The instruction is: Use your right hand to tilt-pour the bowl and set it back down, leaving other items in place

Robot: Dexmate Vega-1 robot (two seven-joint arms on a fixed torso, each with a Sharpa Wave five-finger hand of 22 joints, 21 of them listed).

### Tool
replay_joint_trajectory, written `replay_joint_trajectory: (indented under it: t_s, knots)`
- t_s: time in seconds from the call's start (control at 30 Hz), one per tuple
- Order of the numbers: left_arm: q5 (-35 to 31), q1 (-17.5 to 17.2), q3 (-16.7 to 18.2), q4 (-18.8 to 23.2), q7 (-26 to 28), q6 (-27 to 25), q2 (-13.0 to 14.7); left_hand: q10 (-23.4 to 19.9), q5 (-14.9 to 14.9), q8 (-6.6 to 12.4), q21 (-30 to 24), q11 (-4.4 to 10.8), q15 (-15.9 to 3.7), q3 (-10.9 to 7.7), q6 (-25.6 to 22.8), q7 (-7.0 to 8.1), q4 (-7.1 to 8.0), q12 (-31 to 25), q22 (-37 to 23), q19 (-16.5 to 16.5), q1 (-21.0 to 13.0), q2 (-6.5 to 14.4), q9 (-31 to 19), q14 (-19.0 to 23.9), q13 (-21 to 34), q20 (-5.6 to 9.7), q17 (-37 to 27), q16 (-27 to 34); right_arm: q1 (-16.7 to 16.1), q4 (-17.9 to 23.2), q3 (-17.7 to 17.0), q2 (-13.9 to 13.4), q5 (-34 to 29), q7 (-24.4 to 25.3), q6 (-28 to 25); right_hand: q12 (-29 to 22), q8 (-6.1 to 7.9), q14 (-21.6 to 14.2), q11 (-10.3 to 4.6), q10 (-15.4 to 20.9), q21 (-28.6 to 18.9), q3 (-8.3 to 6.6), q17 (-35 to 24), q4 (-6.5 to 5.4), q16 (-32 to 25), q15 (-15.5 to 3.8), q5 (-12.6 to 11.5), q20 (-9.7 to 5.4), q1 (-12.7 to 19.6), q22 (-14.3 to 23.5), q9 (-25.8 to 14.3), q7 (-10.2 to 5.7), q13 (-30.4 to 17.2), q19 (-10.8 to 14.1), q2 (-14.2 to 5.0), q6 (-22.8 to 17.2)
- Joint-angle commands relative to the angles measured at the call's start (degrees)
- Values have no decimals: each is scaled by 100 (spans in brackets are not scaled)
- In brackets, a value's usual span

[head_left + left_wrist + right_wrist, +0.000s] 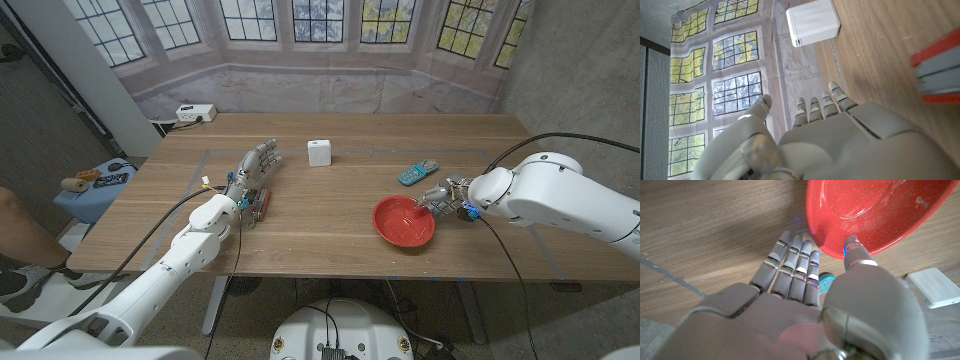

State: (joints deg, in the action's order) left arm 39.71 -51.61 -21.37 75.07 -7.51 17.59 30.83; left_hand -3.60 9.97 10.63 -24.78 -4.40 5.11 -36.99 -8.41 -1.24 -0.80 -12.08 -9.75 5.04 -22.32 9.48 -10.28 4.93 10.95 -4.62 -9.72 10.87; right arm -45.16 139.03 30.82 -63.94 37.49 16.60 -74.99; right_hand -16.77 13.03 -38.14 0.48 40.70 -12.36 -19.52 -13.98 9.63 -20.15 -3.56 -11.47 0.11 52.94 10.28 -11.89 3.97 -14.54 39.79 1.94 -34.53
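Behind the wooden table hangs a printed backdrop of tall paned windows, and the tabletop runs wide across the middle of the head view. At the right of centre sits the red bowl, close to the table's near edge; it looks tipped a little, though I cannot tell for sure whether it is off the wood. The right hand is at the bowl's right rim, and in the right wrist view its thumb presses on the inside of the rim while its fingers lie straight outside the bowl, so the hand is still part open around the rim. Just above the bowl, toward the far side, lies a small blue phone, apart from the bowl. Further left, near the upper middle of the table, stands a white box. The left hand is left of centre, well apart from the bowl, fingers spread and straight, holding nothing. Beside its wrist lies a small red and grey object, too small to make out. A white power strip sits at the table's far left corner.
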Motion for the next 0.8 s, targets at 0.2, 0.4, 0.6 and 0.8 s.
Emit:
replay_joint_trajectory:
  t_s: [0.2,0.4,0.6,0.8]
  knots:
    - [2,-102,-9,139,115,-47,-8,-73,32,63,33,-11,5,-23,-93,17,-52,-42,-12,74,25,-11,-13,95,16,3,-20,17,161,1,356,198,-337,10,-306,-133,75,-180,-77,175,-71,-1,-68,-7,-100,-268,-43,-18,150,23,-37,-44,-87,125,-31,-194]
    - [-8,-200,-4,242,207,-71,14,-102,34,60,44,-27,-7,-33,-107,12,-65,-49,-13,94,22,-7,-15,123,17,3,-20,19,332,-69,661,268,-559,-7,-330,-284,113,-355,-147,362,-107,-10,-133,5,-196,-408,-48,-79,277,28,-64,-97,-170,225,-54,-361]
    - [1,-273,22,309,274,-81,40,-117,36,58,56,-17,-8,-41,-119,19,-77,-51,-14,101,19,-6,-16,134,17,-5,-19,16,440,-175,889,361,-746,-40,-280,-380,142,-445,-237,458,-135,-14,-178,7,-249,-468,-51,-114,357,31,-84,-150,-228,302,-69,-486]
    - [-5,-298,28,330,306,-84,48,-137,38,58,65,-21,-2,-51,-135,20,-88,-56,-15,116,15,-2,-17,158,18,-15,-20,18,448,-205,954,422,-888,-2,-293,-598,177,-556,-363,736,-162,11,-287,-15,-350,-565,-34,-166,445,37,-117,-197,-333,380,-113,-658]
